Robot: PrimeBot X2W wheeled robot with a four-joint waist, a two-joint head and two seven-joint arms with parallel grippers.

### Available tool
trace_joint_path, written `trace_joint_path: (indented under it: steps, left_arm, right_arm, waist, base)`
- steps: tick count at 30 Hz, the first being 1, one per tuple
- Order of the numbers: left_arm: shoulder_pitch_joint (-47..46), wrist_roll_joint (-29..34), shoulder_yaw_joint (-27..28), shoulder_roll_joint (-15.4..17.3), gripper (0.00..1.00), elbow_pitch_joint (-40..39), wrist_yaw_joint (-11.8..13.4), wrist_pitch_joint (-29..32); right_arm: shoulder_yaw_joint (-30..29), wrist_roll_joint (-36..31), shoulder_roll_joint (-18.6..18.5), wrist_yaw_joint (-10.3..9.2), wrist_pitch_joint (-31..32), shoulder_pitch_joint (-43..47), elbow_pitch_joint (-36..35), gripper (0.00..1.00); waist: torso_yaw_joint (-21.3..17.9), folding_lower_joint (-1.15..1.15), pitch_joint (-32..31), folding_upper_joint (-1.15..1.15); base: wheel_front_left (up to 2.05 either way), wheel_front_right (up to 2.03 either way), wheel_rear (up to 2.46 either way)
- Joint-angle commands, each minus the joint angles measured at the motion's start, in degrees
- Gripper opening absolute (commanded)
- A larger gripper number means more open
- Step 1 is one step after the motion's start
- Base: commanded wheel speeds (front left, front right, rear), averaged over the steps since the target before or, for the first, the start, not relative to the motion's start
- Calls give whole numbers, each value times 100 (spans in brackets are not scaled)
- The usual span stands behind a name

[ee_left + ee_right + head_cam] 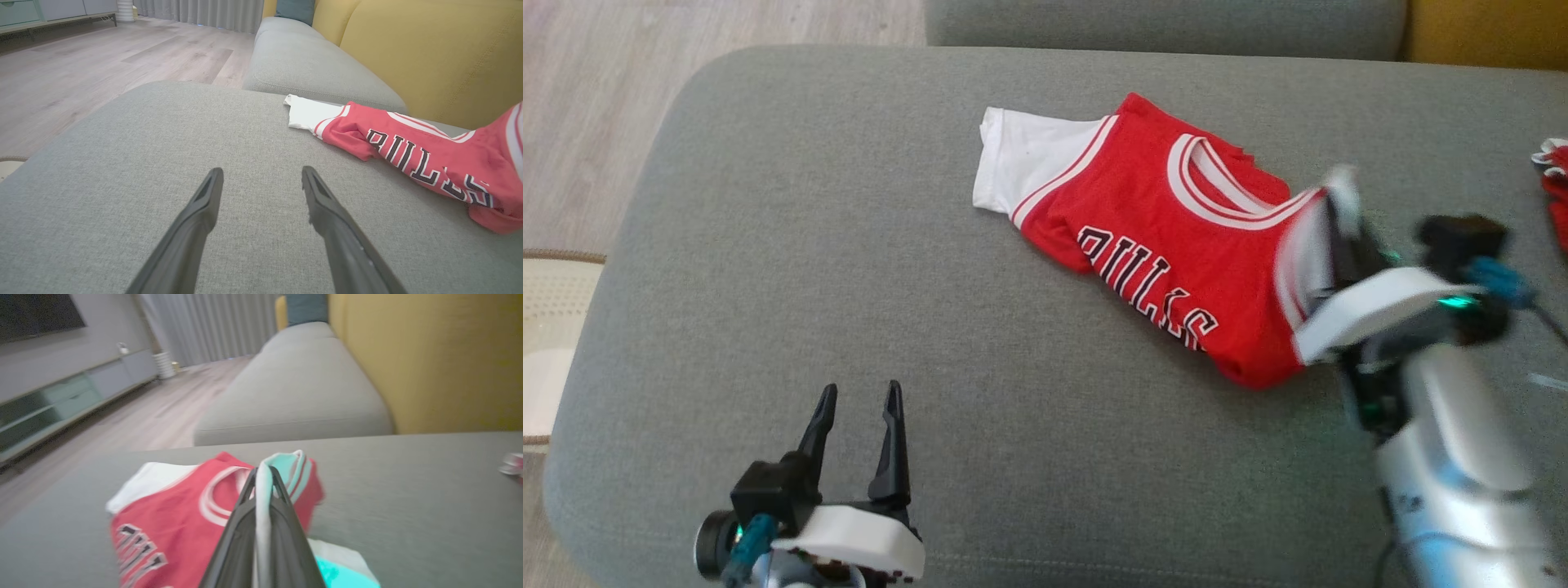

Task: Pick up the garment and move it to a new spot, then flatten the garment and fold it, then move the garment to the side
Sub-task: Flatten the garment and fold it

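You are working over a wide grey cushion, with wooden floor off its left edge. At the lower left, your left gripper hovers above bare fabric, jaws spread wide and holding nothing. Right of centre lies the garment, a red jersey with a white sleeve, crumpled on the cushion with its right-hand end raised. There your right gripper is clenched on the white-trimmed edge, cloth pinched between its fingers. Another scrap of red cloth sits at the far right. I judge this the pick-up step. Next, swing the held edge over to the left, turning the jersey over on the cushion, and let go.
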Motion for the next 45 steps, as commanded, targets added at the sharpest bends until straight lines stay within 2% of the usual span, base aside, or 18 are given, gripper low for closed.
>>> trace_joint_path:
  steps: [1, 2, 3, 4, 5, 6, 9, 13, 19, 20, 21, 27, 30, 33, 38, 45]
  left_arm:
    - [-243, 46, 156, -38, 100, -128, -30, -71]
    - [-252, 50, 148, -41, 100, -123, -37, -71]
    - [-252, 50, 148, -41, 100, -123, -37, -71]
    - [-261, 53, 141, -44, 100, -120, -41, -71]
    - [-282, 60, 127, -50, 100, -114, -50, -71]
    - [-282, 60, 127, -50, 100, -114, -50, -71]
    - [-313, 64, 97, -61, 100, -97, -68, -71]
    - [-372, 63, 9, -82, 100, -57, -97, -71]
    - [-425, 46, -99, -108, 100, -10, -87, -71]
    - [-419, 34, -115, -114, 100, 0, -80, -71]
    - [-415, 27, -119, -116, 100, 6, -79, -71]
    - [-352, 5, -74, -125, 100, -12, -36, -71]
    - [-317, 10, -60, -128, 100, -17, -48, -71]
    - [-272, 25, -33, -129, 100, -22, -47, -71]
    - [-171, 58, 23, -128, 100, -50, -42, -71]
    - [-131, 94, 41, -127, 100, -98, -55, -71]
  right_arm:
    - [573, 161, 148, -5, -13, -171, -470, 0]
    - [842, 246, 189, -5, 12, -171, -629, 0]
    - [842, 246, 189, -5, 12, -171, -629, 0]
    - [1121, 335, 225, -5, 41, -174, -778, 0]
    - [1689, 538, 280, -5, 101, -194, -1031, 0]
    - [1689, 538, 280, -5, 101, -194, -1031, 0]
    - [2492, 938, 322, -5, 211, -258, -1211, 0]
    - [3352, 1474, 331, -5, 156, -467, -1064, 0]
    - [4269, 2044, 333, -5, -94, -946, -410, 0]
    - [4519, 2095, 333, -5, -162, -1074, -128, 63]
    - [4641, 2152, 334, -5, -190, -1098, -22, 100]
    - [5161, 2560, 334, -5, -465, -1174, 217, 100]
    - [5090, 2662, 334, -5, -775, -1253, 259, 100]
    - [4743, 2649, 334, -5, -1068, -1306, 448, 100]
    - [3666, 2272, 301, -5, -1285, -1189, 1140, 100]
    - [2226, 1633, -6, -5, -1364, -854, 2035, 100]
  waist:
    - [41, 0, 7, 0]
    - [68, 0, 10, 0]
    - [68, 0, 10, 0]
    - [103, 0, 15, 0]
    - [185, 0, 31, 0]
    - [185, 0, 31, 0]
    - [351, 0, 50, 0]
    - [682, 0, 55, 0]
    - [1173, 0, 85, 0]
    - [1287, 0, 90, 0]
    - [1331, 0, 87, 0]
    - [1300, 0, 41, 0]
    - [1137, 0, -21, 0]
    - [924, 0, -118, 0]
    - [556, 0, -246, 0]
    - [221, 0, -249, 0]
  base:
    - [0, 0, 0]
    - [0, 0, 0]
    - [0, 0, 0]
    - [0, 0, 0]
    - [0, 0, 0]
    - [0, 0, 0]
    - [0, 0, 0]
    - [0, 0, 0]
    - [0, 0, 0]
    - [0, 0, 0]
    - [0, 0, 0]
    - [0, 0, 0]
    - [0, 0, 0]
    - [0, 0, 0]
    - [0, 0, 0]
    - [0, 0, 0]
